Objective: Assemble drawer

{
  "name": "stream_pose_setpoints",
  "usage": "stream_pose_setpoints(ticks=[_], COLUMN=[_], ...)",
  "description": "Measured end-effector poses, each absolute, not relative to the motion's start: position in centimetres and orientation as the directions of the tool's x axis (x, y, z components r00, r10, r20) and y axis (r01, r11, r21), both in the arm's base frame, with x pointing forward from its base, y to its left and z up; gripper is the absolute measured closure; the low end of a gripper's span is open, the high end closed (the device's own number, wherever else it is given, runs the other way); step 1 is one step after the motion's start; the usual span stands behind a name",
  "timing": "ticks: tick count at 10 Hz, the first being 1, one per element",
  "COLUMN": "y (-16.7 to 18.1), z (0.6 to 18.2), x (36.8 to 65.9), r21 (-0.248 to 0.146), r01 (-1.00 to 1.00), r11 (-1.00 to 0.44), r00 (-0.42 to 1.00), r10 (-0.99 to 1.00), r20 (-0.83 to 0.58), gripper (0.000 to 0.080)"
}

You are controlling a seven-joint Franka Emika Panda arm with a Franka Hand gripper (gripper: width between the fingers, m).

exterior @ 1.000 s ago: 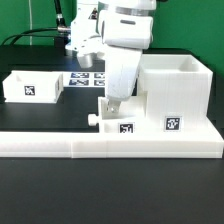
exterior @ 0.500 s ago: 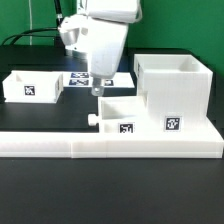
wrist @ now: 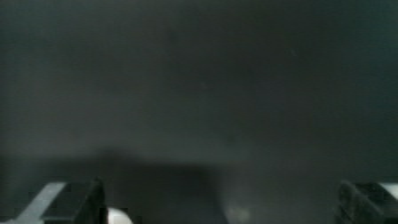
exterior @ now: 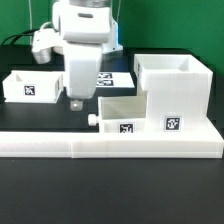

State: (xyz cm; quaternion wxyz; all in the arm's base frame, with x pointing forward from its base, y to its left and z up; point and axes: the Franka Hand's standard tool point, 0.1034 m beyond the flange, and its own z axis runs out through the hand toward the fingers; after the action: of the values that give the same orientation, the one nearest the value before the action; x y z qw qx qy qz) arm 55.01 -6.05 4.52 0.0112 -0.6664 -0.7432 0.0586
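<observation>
The large white housing (exterior: 176,96) stands at the exterior view's right, with a tag on its front. A small white tray (exterior: 122,114) with a round knob (exterior: 92,119) sits against the housing's left side. A second white tray (exterior: 32,87) stands at the exterior view's left. My gripper (exterior: 77,102) hangs low over the black table between the two trays, touching neither. In the wrist view my gripper (wrist: 222,205) is open and empty, its fingers (wrist: 75,203) wide apart over bare dark table.
A long low white border wall (exterior: 110,146) runs along the front of the table. The marker board (exterior: 110,78) lies behind my arm, partly hidden. Dark cables hang at the back left.
My arm has moved from above the small tray by the housing to the exterior view's left and now hangs between the two trays. The parts have not moved.
</observation>
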Motion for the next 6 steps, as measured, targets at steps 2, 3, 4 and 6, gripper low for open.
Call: stream_pose_setpoints(ticks=[2,3,4,6], y=[-7.1,-7.4,-7.0,-4.5], z=[4.6,4.3,4.1,4.0], x=[56.0,56.0,56.4,56.8], r21=[-0.113,-0.129,-0.134,-0.136], r01=[0.986,0.987,0.989,0.99], r11=[0.119,0.093,0.068,0.026], r00=[-0.119,-0.087,-0.057,-0.013], r10=[0.993,0.995,0.995,0.995], r20=[0.004,0.052,0.088,0.094], gripper=[0.0151,0.0151,0.0151,0.0151])
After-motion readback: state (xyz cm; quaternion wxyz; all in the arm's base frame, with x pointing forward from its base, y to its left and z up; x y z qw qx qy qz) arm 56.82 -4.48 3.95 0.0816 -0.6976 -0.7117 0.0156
